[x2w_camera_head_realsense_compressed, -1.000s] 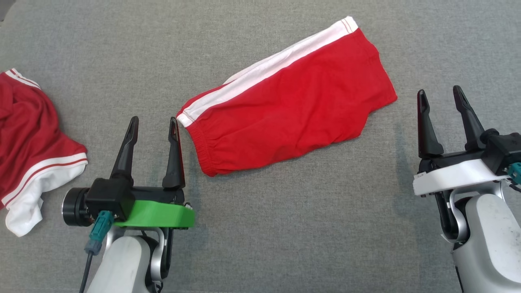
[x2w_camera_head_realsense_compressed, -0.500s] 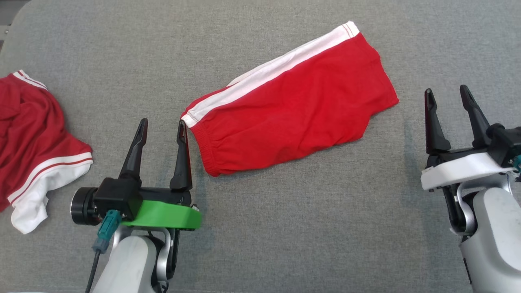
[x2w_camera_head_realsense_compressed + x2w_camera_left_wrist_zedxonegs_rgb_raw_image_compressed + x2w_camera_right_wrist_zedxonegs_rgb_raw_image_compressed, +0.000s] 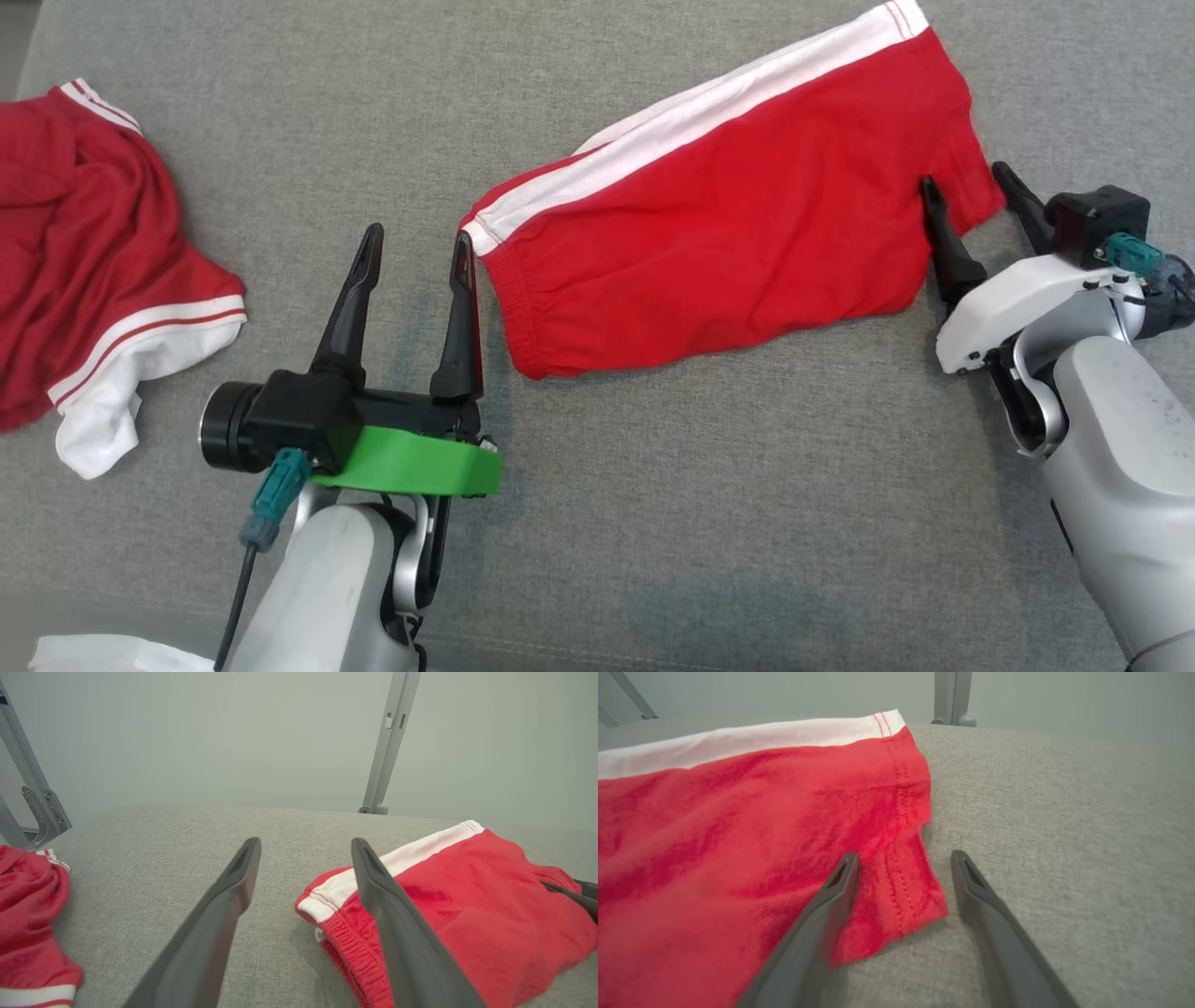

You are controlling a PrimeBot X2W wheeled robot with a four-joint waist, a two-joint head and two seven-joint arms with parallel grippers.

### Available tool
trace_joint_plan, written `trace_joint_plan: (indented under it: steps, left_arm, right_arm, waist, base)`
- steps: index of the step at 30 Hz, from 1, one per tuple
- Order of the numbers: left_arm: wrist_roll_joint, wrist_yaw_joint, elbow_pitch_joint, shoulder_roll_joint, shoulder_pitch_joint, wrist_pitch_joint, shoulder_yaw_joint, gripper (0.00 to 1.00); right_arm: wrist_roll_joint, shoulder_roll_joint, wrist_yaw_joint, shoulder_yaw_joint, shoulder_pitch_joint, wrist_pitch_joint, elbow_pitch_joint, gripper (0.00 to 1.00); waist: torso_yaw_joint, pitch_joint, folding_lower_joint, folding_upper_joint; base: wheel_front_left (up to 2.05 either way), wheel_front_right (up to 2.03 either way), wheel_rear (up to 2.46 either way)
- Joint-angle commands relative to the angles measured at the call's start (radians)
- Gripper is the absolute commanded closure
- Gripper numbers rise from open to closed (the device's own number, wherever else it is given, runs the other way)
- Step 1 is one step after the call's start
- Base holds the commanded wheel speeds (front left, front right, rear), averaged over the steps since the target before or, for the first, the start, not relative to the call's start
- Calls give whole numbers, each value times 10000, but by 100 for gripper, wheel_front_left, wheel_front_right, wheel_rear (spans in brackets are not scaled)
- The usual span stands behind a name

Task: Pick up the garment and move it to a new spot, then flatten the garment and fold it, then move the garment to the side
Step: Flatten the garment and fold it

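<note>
Red shorts (image 3: 728, 233) with a white side stripe lie flat and folded on the grey padded table (image 3: 653, 523). My left gripper (image 3: 418, 243) stands open just left of the waistband corner, its right finger beside the white stripe end; in the left wrist view the shorts (image 3: 467, 896) lie behind that finger, with the left gripper (image 3: 304, 842) over bare fabric. My right gripper (image 3: 964, 177) is open and low, its fingers on either side of the leg hem's lower right corner. In the right wrist view the right gripper (image 3: 904, 855) straddles that corner of the shorts (image 3: 738, 835).
A second, crumpled red and white garment (image 3: 84, 243) lies at the table's left edge, also in the left wrist view as the crumpled garment (image 3: 28, 914). Grey metal frame posts (image 3: 390, 742) stand behind the table. A white cloth edge (image 3: 112, 653) shows at the bottom left.
The camera has shifted, so the whole scene sits differently. My right gripper has tilted and gone forward to the shorts' right corner, which now lies between its fingers. The left gripper keeps its place by the waistband.
</note>
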Motion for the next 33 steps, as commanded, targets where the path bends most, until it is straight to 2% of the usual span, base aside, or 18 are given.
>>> trace_joint_plan:
  steps: [1,5,6,7,8,12,17,23,33]
  left_arm:
    - [57,-34,23,-24,-151,-61,25,0]
    - [109,-77,81,-101,-115,-62,24,0]
    - [123,-84,93,-116,-109,-62,26,0]
    - [135,-84,100,-125,-102,-62,44,0]
    - [162,-80,108,-135,-95,-62,57,0]
    - [261,-116,152,-132,-105,-63,114,0]
    - [344,-155,181,-115,-138,-62,178,0]
    - [362,-163,212,55,128,-62,324,0]
    - [327,-32,58,339,489,145,355,0]
  right_arm:
    - [152,-88,-14,149,-177,33,183,0]
    - [663,-163,-14,695,-451,405,866,2]
    - [815,-172,-11,824,-476,562,988,52]
    - [935,-188,-10,955,-510,669,1062,70]
    - [1120,-157,-8,1101,-518,778,1091,100]
    - [1757,-235,-14,1528,-515,1006,939,100]
    - [2161,-339,-16,1443,-329,606,594,100]
    - [2458,-137,-16,615,984,-391,-81,100]
    - [2422,709,-17,-1343,3433,-907,-1239,100]
  waist:
    - [234,218,0,0]
    - [269,230,0,0]
    - [260,223,0,0]
    - [236,214,0,0]
    - [201,205,0,0]
    - [11,179,0,0]
    - [-201,118,0,0]
    - [-684,-237,0,0]
    - [-1409,-780,0,0]
  base:
    - [0,0,0]
    - [0,0,0]
    - [0,0,0]
    - [0,0,0]
    - [0,0,0]
    - [0,0,0]
    - [0,0,0]
    - [0,0,0]
    - [0,0,0]
